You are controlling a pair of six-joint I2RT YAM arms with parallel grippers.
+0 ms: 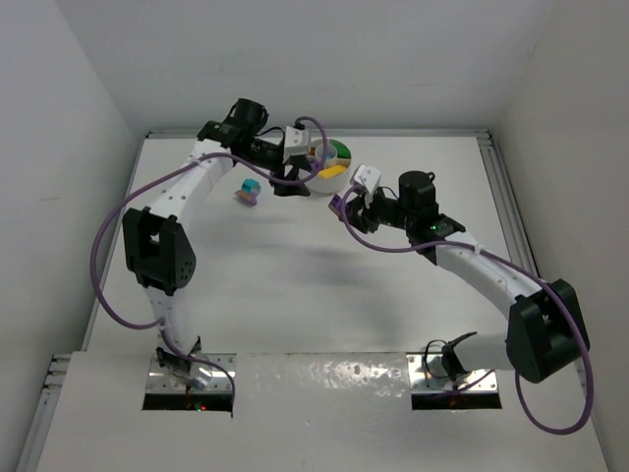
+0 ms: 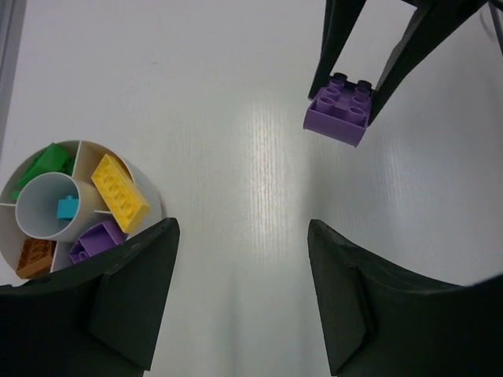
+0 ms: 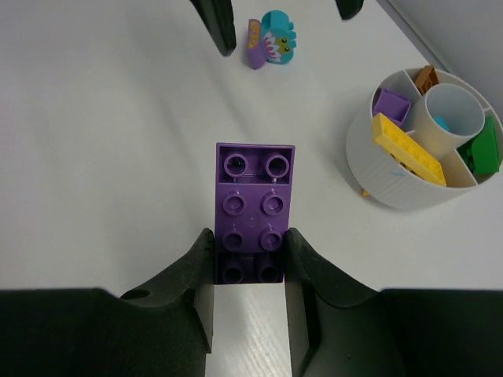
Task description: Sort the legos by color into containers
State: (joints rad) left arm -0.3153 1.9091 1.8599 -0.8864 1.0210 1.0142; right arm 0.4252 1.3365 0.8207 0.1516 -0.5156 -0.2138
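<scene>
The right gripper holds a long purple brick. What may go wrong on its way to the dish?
The right gripper pinches the purple brick only at one end; it may pivot or slip.
The dish already holds a small purple brick in its narrow purple section; the long one may not fit.
The left gripper hangs open beside the dish; the arms may collide.

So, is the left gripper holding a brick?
No, the left gripper is open and empty; the right gripper holds the purple brick.
</scene>
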